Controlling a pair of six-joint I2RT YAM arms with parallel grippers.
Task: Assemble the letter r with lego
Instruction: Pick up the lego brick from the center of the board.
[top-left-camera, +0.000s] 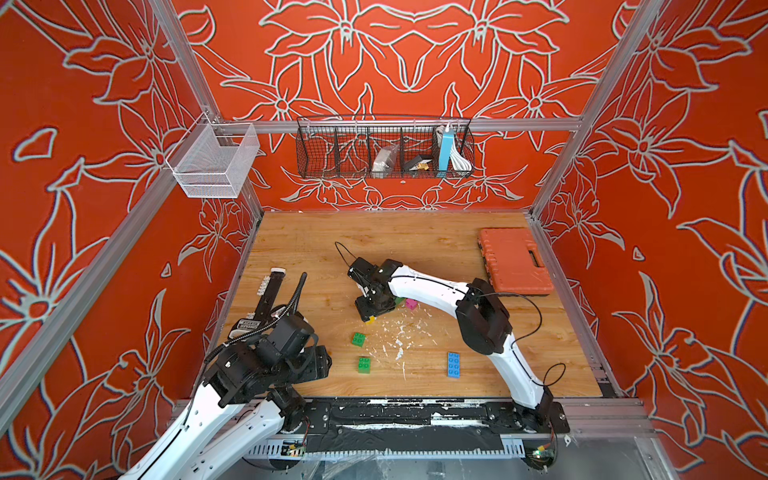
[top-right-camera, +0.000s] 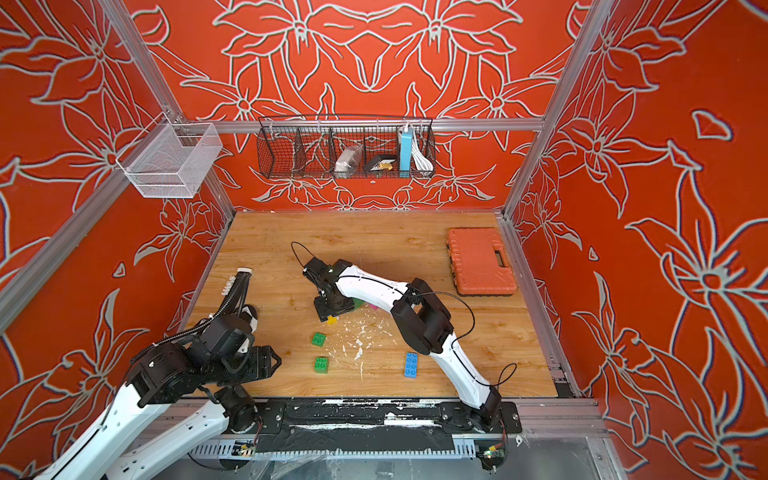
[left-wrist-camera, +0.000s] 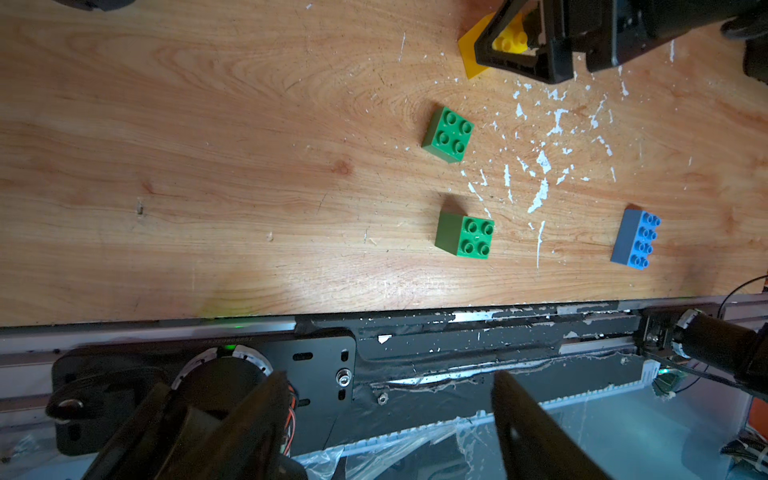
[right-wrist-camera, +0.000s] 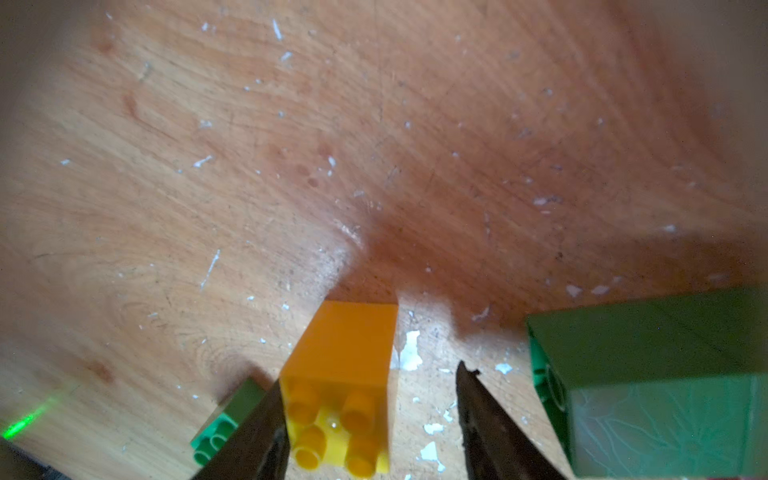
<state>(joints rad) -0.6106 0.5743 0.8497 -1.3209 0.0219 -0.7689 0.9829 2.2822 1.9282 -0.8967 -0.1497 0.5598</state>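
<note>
Pickup step: the right jaws are straddling the yellow brick (right-wrist-camera: 338, 399) mid-desk (top-left-camera: 307, 249), open, one touching it. A green brick (top-left-camera: 358, 339) is lying at six o'clock. The left jaws are hanging open, empty. Next: squeeze squarely, lift.

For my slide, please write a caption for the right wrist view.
Jaws open around a yellow brick on the table, a green brick close by.

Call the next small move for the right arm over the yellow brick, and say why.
Probably close the right end effector on the yellow brick before any lift. The brick sits on the table with one finger seemingly against its side and the opposite finger standing off, bare wood showing between, so it does not look gripped yet.
</note>
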